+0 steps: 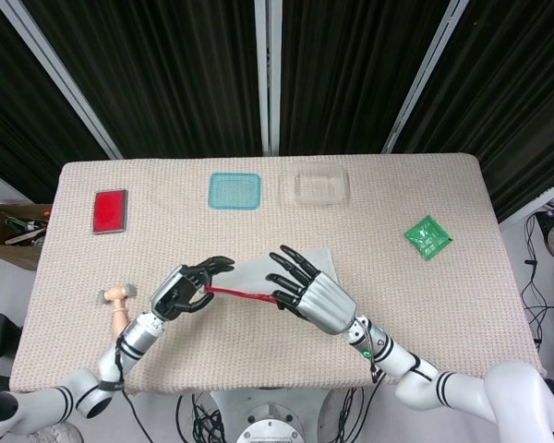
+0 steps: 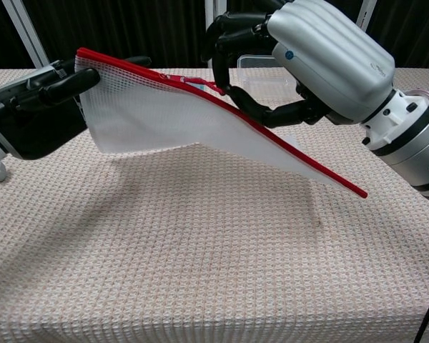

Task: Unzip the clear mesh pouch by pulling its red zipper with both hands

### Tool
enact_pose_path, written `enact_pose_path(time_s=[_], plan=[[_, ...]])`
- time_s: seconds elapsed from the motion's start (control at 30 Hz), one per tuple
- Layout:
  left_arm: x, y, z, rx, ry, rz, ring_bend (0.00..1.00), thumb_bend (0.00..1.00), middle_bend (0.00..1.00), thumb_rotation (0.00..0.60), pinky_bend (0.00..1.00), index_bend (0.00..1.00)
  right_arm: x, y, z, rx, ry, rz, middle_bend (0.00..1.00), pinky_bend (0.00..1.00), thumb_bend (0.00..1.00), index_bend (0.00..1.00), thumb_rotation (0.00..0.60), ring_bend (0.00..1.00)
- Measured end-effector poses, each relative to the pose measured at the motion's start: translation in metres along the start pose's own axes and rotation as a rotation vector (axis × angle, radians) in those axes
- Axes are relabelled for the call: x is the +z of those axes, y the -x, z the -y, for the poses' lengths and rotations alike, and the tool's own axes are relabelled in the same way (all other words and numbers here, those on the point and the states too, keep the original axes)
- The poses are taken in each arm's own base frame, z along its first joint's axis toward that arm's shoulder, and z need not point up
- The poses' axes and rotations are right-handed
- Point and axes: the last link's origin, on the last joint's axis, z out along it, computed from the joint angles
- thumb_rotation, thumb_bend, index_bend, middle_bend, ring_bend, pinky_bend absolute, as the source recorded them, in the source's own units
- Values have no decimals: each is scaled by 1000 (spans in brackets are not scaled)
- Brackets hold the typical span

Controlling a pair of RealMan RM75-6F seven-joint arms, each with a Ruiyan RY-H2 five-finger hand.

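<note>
I hold the clear mesh pouch [image 2: 179, 118] off the beige woven worktop [image 2: 200, 257], mid-frame in the chest view. My left hand [image 2: 28, 107] pinches its upper-left corner as an anchor, so the red zipper [image 2: 272, 136] runs taut. My right hand [image 2: 272, 64] pinches the small red pull tab [image 2: 200, 84], other fingers spread, ready to draw it rightward.

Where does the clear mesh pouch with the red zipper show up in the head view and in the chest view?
Head view: the mesh pouch sits low in the center, mostly hidden between the hands.
Chest view: the pouch is lifted off the table, spanning the upper middle and sloping down to the right.
Shared landmark: the left hand grips its red-edged corner.
</note>
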Motion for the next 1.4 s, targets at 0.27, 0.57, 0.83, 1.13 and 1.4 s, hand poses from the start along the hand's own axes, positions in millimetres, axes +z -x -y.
enact_pose_path(time_s=[0.27,0.57,0.83,1.13,1.4], plan=[[-1,-9,-3,4,4,-35,130,435,229,600,150,707,-19,0,-3,-6,36,10,324,0,548,953,600,14],[-4,-24,-3,17,-5,-94,130,438,228,600,150,707,-52,-1,-7,-14,106,44,323,0,548,954,600,14],[-4,-35,-4,23,-15,-144,129,441,229,600,150,707,-88,3,-9,-8,173,111,324,0,548,956,600,13],[-6,-50,-2,19,-35,-207,130,446,228,600,150,709,-131,0,-17,-25,266,196,324,0,549,959,600,14],[-8,-56,2,20,-46,-239,130,446,229,600,150,709,-167,-8,-25,-39,369,238,324,0,552,962,600,13]])
